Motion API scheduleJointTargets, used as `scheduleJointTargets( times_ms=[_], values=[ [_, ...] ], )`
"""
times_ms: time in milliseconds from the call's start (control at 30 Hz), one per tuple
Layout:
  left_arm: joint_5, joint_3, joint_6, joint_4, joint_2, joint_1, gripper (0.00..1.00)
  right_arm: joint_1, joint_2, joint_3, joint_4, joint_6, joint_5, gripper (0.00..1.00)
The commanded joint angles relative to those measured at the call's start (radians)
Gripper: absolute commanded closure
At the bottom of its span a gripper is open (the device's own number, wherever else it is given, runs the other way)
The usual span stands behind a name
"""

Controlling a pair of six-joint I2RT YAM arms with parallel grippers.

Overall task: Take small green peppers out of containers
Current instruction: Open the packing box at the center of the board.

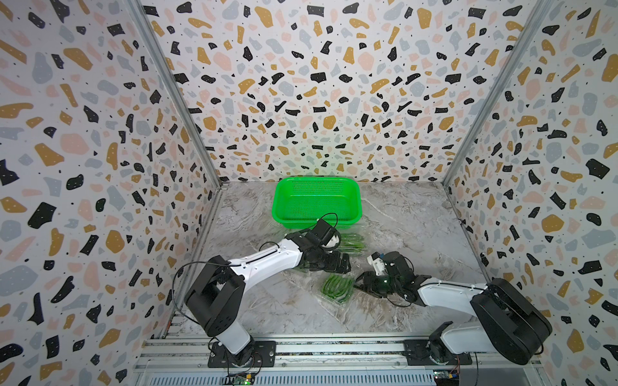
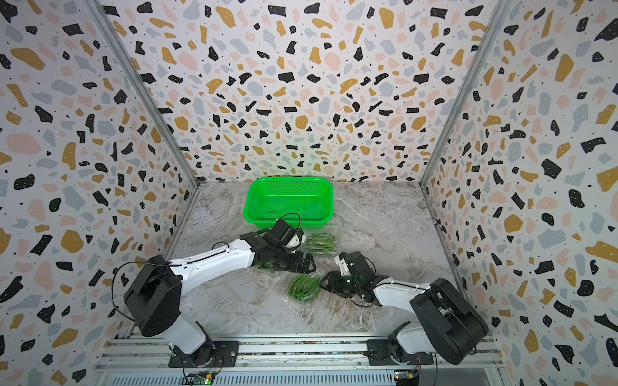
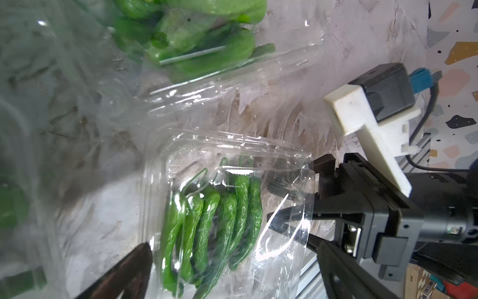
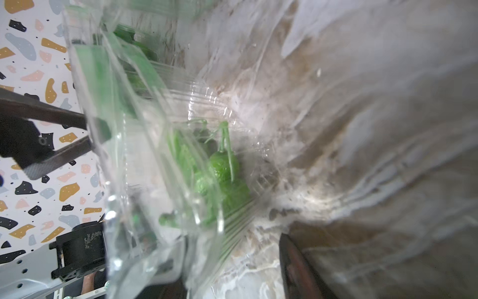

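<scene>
Several peppers lie side by side in the near pack, on the worktop between both hands. Right hand is nearer, at its edge, grip unclear. Left hand hangs wide just beyond.

Pretty clearly a lab robot-test booth: terrazzo-print wall panels on three sides, marble-look tabletop, bare aluminium rails along the bottom edge with two robot arms bolted on.
</scene>
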Motion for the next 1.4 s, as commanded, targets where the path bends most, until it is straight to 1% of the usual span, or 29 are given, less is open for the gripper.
scheduleJointTargets(
  times_ms=[0,67,167,233,333,467,533,667,733,900,1000,1067,1167,1200,1267,1367],
  values=[
    [0.044,-0.015,-0.001,0.041,0.011,-0.005,0.00,-0.004,-0.006,-0.001,0.011,-0.011,0.009,0.45],
    [0.050,-0.014,-0.007,0.046,0.013,-0.004,0.00,-0.003,-0.004,0.007,0.016,-0.009,0.010,0.47],
    [0.029,-0.006,0.006,0.022,0.009,-0.004,0.00,0.000,-0.015,0.035,-0.021,-0.018,0.023,0.52],
    [-0.003,0.008,0.030,-0.017,0.008,-0.005,0.01,0.006,-0.030,0.064,-0.082,-0.037,0.040,0.57],
    [-0.084,0.036,0.066,-0.101,0.000,-0.006,0.01,0.008,-0.060,0.096,-0.184,-0.063,0.068,0.65],
    [-0.201,0.066,0.111,-0.191,-0.029,-0.008,0.01,0.008,-0.088,0.093,-0.238,-0.050,0.073,0.84],
    [-0.260,0.085,0.130,-0.237,-0.047,-0.010,0.01,0.008,-0.096,0.090,-0.251,-0.037,0.068,0.90],
    [-0.399,0.139,0.167,-0.332,-0.105,-0.039,0.02,0.010,-0.107,0.106,-0.301,-0.026,0.066,0.92],
    [-0.444,0.153,0.165,-0.361,-0.142,-0.074,0.04,0.010,-0.109,0.123,-0.323,-0.023,0.067,0.94],
    [-0.480,0.152,0.142,-0.406,-0.195,-0.192,0.04,0.016,-0.101,0.164,-0.353,-0.006,0.062,0.96],
    [-0.542,0.136,0.115,-0.418,-0.206,-0.284,0.04,0.026,-0.093,0.174,-0.348,0.013,0.065,0.96],
    [-0.547,0.118,0.094,-0.404,-0.203,-0.331,0.05,0.031,-0.089,0.174,-0.335,0.035,0.065,0.97],
    [-0.548,0.099,0.067,-0.390,-0.175,-0.378,0.05,0.047,-0.080,0.184,-0.325,0.057,0.071,0.98],
    [-0.569,0.099,0.063,-0.389,-0.167,-0.392,0.05,0.053,-0.077,0.190,-0.326,0.062,0.077,0.98],
    [-0.655,0.097,0.036,-0.395,-0.149,-0.422,0.05,0.071,-0.076,0.203,-0.332,0.074,0.095,0.98],
    [-0.677,0.097,0.003,-0.365,-0.123,-0.431,0.05,0.097,-0.076,0.221,-0.332,0.103,0.118,0.98]
  ],
)
